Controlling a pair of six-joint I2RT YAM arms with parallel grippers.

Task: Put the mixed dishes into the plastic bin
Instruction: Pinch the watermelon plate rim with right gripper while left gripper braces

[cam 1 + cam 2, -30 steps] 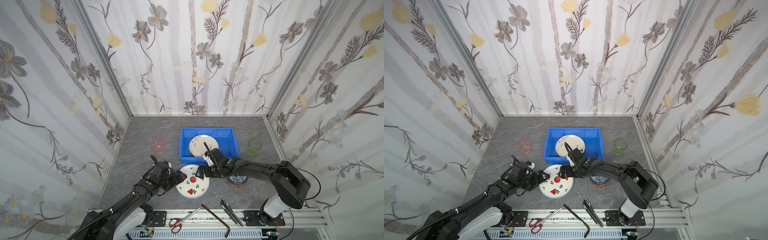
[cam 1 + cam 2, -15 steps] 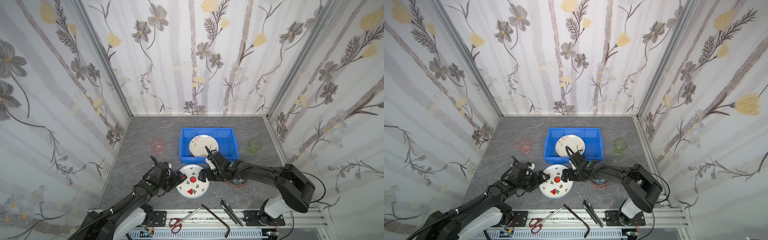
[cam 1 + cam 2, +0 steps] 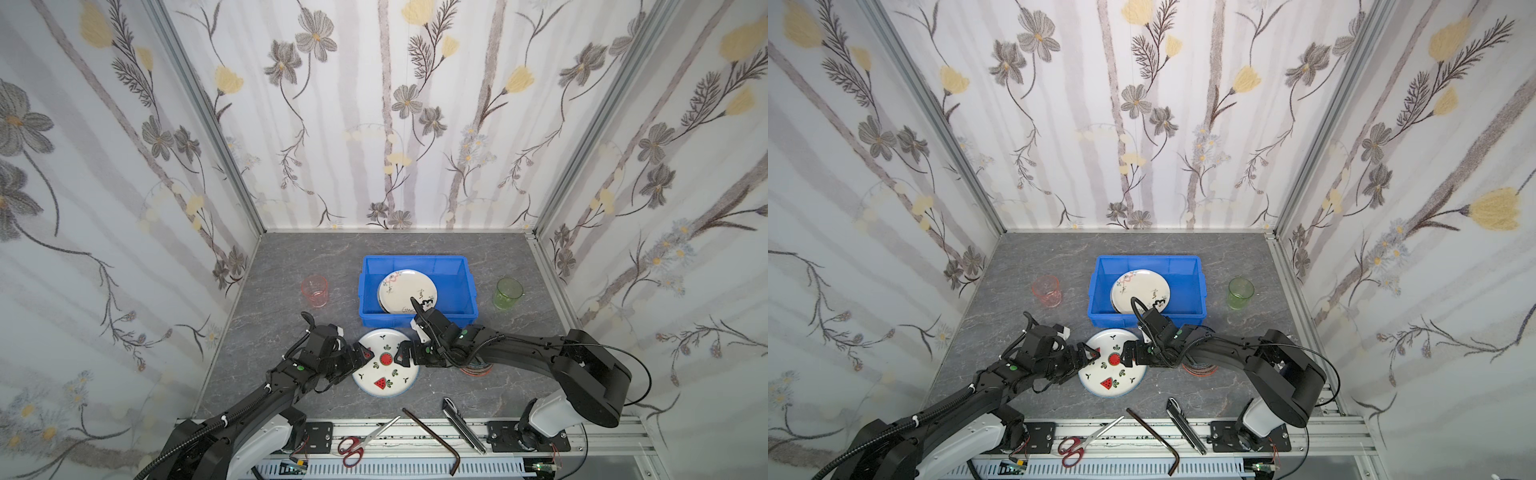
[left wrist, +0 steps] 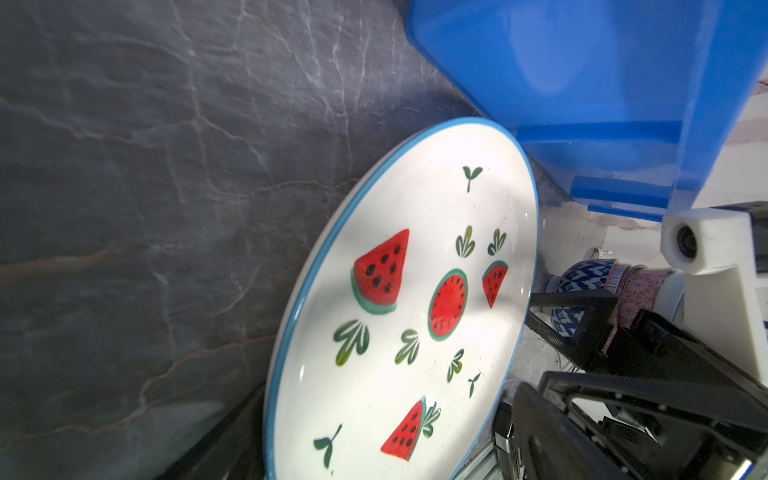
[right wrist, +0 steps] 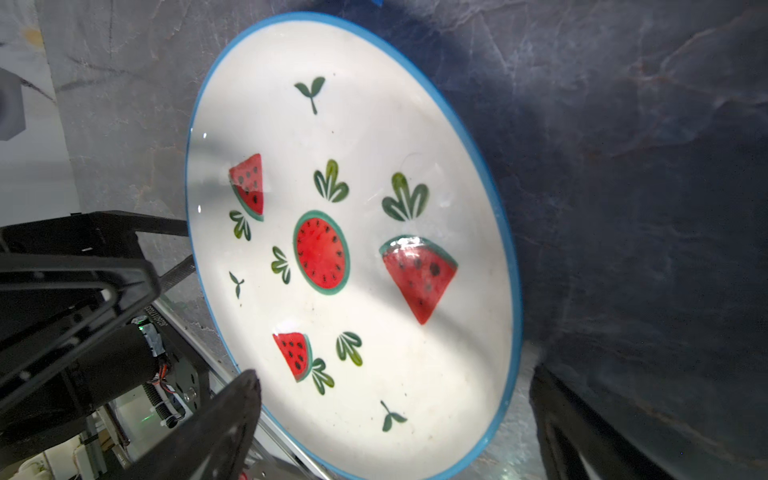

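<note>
Step was grasping watermelon plate (image 3: 384, 371) by bench (image 3: 286, 262) front edge. L gripper (image 3: 358, 358) & R gripper (image 3: 402, 356) flanked it wide open, empty; next prob. needed rim pinch, lift into blue bin (image 3: 415, 258).

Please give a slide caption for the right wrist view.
Watermelon-print plate on the grey table, framed by the open right gripper, with the left gripper at its rim.

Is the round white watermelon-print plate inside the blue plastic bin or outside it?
Outside. The watermelon-print plate is on the grey table, just in front of the near wall of the blue plastic bin.
</note>
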